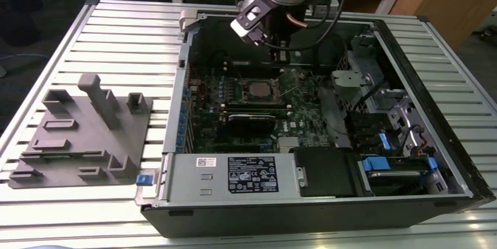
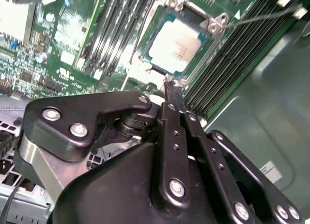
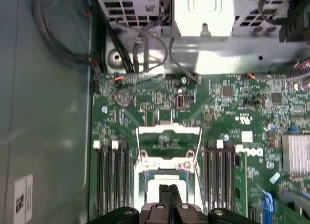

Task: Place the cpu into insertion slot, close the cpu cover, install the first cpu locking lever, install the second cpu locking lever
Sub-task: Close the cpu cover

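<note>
My fingers are pinched narrow, holding nothing I can see. Tips hover at the insertion slot rim; cpu sits seated just beyond.

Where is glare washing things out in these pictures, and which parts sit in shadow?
Second wrist view: glare whitens the square silver-grey metal top of the cpu. First wrist view: the silvery sheet-metal bracket is blown out white. Exterior view: the inside of the open black computer case lies in shadow, while the pale slatted table around it is bright.
</note>
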Tool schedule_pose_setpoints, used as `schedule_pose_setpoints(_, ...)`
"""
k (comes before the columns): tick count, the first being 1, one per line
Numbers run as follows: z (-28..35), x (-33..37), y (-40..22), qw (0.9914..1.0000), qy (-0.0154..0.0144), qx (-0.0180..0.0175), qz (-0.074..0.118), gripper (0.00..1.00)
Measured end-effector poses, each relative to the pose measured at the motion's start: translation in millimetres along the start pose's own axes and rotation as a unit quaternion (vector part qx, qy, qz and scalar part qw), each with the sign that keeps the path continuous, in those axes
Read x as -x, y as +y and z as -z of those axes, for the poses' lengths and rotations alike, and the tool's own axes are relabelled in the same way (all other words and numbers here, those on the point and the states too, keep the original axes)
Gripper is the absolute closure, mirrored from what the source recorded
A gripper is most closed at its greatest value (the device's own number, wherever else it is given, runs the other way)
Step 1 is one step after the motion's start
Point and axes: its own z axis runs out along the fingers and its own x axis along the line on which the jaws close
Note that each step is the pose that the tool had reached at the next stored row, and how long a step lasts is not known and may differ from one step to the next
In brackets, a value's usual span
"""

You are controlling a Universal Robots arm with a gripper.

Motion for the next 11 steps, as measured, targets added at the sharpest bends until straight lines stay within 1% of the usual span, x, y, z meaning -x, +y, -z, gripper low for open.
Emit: schedule_pose_setpoints(11,-1.2,-0.4,23.5,1.00000,0.0005,0.0000,0.000,0.89)
